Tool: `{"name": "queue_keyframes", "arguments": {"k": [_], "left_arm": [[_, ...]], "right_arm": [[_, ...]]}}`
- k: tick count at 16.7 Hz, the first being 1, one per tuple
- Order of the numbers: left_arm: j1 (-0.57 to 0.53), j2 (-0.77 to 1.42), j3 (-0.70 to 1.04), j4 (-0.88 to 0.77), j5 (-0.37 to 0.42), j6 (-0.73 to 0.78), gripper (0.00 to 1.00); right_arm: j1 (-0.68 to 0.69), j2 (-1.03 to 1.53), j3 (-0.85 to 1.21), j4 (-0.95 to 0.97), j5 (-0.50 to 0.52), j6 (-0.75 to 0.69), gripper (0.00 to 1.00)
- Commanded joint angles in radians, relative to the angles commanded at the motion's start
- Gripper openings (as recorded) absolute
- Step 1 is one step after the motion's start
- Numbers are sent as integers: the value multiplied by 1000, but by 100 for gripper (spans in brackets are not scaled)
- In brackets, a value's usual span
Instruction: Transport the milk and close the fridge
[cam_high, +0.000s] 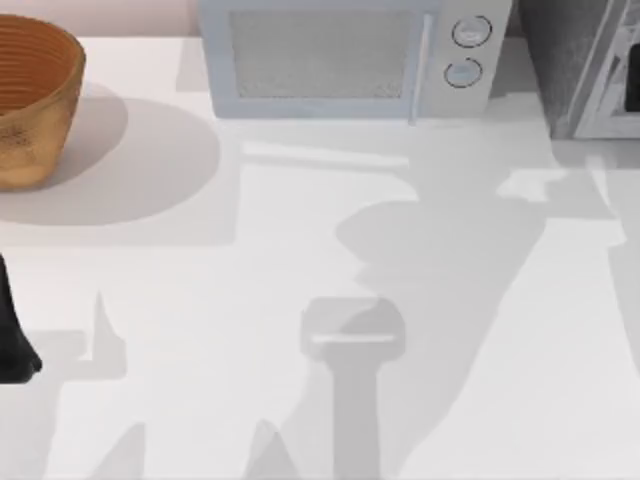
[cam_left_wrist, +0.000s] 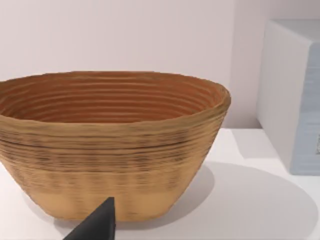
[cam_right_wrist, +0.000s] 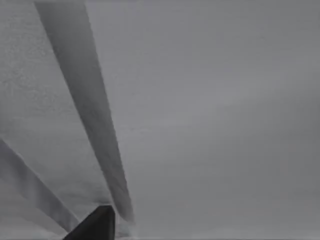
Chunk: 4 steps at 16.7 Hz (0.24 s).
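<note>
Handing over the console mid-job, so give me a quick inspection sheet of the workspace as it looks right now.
Surface: white table, bare in the middle, with shadows across it.
Job's things: fridge at the table's far right corner, cut by the frame edge; whether its door is open or shut cannot be told. The right wrist view faces a grey surface with a darker bar.
Clutter: woven basket at the far left; microwave at the far middle, door shut, two round knobs.
Grippers: left claw low beside the basket, one dark fingertip visible; right claw close to the grey surface. Finger states cannot be told.
Cables: nothing seen.
Surroundings: plain pale wall behind the table.
</note>
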Motion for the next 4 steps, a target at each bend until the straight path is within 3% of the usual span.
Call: {"name": "queue_keyframes", "arguments": {"k": [4], "left_arm": [[0, 0, 0, 0, 0, 0, 100]], "right_arm": [[0, 55, 65, -15, 2, 0, 100]]}}
